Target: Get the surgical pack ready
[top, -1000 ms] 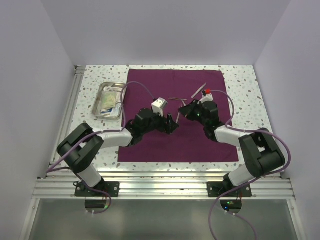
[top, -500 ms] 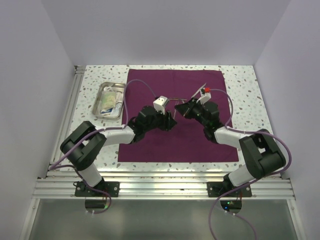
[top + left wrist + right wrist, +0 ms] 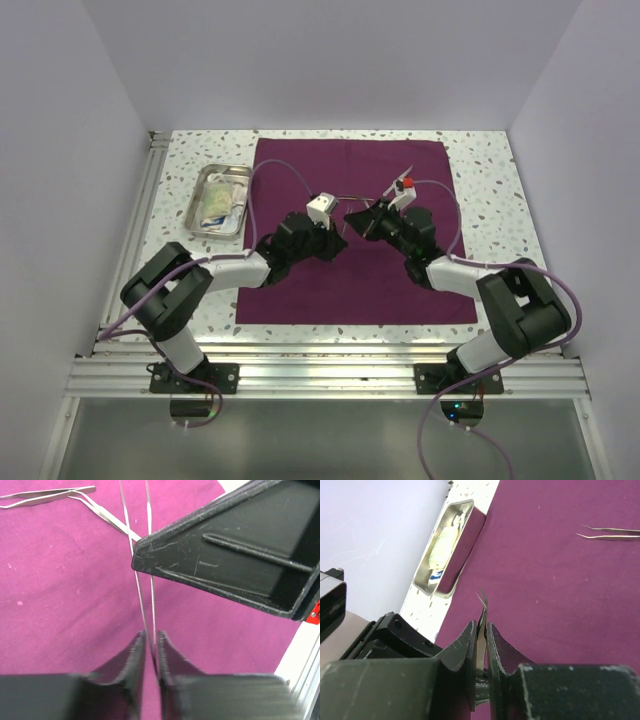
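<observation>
Seemingly mid-handover: left gripper [image 3: 151, 636] and right gripper [image 3: 481, 627] each pinch the same tweezers [image 3: 481, 611], with the purple cloth [image 3: 60, 590] beneath both fingertips. Next, one gripper should release.

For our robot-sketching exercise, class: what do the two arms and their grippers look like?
The left arm and right arm have bulky black joints, white links and a thin purple cable each. Their fingers are scratched matt-black wedges. The right wrist bears a small red part; the left, a white box.
</observation>
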Controlling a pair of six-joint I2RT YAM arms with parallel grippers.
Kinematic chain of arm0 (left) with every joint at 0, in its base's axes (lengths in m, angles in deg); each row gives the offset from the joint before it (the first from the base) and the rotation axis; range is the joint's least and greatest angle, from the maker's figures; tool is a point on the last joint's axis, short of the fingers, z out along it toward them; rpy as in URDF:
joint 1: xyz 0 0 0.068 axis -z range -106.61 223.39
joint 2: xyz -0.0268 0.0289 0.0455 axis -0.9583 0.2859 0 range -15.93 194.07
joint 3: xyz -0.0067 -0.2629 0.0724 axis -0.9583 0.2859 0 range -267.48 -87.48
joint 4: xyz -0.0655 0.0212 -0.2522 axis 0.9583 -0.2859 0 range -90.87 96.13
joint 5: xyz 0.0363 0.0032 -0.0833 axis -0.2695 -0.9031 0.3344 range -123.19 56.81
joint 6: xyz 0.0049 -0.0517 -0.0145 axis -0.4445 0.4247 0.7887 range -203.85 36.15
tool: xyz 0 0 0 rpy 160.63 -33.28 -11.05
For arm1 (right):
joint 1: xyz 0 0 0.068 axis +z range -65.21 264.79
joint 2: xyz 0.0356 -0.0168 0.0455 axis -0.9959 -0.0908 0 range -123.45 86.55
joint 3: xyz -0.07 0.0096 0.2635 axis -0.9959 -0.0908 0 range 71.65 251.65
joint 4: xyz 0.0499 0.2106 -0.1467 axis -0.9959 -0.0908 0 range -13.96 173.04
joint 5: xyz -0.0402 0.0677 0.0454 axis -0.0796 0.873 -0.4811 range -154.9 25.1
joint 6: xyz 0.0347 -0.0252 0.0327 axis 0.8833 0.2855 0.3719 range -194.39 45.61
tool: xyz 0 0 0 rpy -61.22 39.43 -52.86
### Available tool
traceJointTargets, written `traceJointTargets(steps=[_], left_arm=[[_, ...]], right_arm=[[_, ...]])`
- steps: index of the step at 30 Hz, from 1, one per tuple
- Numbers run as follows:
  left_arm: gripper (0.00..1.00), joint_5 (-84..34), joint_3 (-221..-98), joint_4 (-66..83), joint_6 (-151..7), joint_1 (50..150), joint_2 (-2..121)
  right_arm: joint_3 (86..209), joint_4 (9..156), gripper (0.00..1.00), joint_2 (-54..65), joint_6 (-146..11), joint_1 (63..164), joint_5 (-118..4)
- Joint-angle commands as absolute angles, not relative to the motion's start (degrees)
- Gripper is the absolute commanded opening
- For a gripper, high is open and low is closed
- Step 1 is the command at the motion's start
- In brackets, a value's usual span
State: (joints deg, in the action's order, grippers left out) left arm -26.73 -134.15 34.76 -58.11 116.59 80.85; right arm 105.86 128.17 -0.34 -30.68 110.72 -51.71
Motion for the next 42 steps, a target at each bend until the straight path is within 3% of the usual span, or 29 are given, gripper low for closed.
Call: traceJointTargets(steps=[1, 2, 5, 6, 7, 8, 11, 16, 25, 33, 42], left_arm=[[0.07, -28.09, -136.08, 35.75, -59.59, 116.54, 80.40], [0.01, -28.09, -136.08, 35.75, -59.59, 116.45, 80.49], [0.00, -28.18, -136.08, 35.58, -59.59, 116.45, 80.49], [0.00, -28.61, -135.99, 35.32, -59.51, 116.45, 80.40], [0.00, -28.88, -136.08, 35.05, -59.42, 116.37, 80.40], [0.00, -29.05, -136.08, 34.88, -59.16, 116.19, 80.32], [0.00, -28.79, -135.82, 33.91, -56.79, 114.00, 80.23], [0.00, -25.63, -132.74, 33.74, -53.71, 105.32, 78.12], [0.00, -27.29, -138.45, 16.44, -58.71, 89.76, 76.10], [0.00, -57.06, -151.52, -6.16, -66.71, 86.31, 79.78], [0.00, -60.26, -162.27, -13.73, -71.45, 85.08, 90.94]], right_arm=[[105.48, 132.00, 0.00, 0.95, -33.25, 111.33, -49.96], [105.48, 132.00, 0.00, 0.69, -33.34, 111.42, -49.79], [105.13, 132.70, 0.07, 0.60, -33.69, 111.51, -49.61], [105.13, 132.79, 0.19, 0.68, -34.04, 111.59, -50.04], [104.70, 132.70, 0.43, 0.86, -34.05, 111.51, -50.74], [104.43, 132.53, 0.51, 1.21, -34.13, 111.51, -51.53], [103.47, 129.64, 0.64, 3.31, -35.27, 111.59, -56.18], [101.01, 125.76, 0.66, 9.11, -37.21, 111.59, -64.72], [99.77, 119.61, 0.65, 12.72, -38.70, 111.42, -77.03], [100.74, 118.64, 0.64, 10.01, -38.27, 111.42, -75.98], [101.27, 118.11, 0.64, 9.56, -38.97, 111.33, -75.97]])
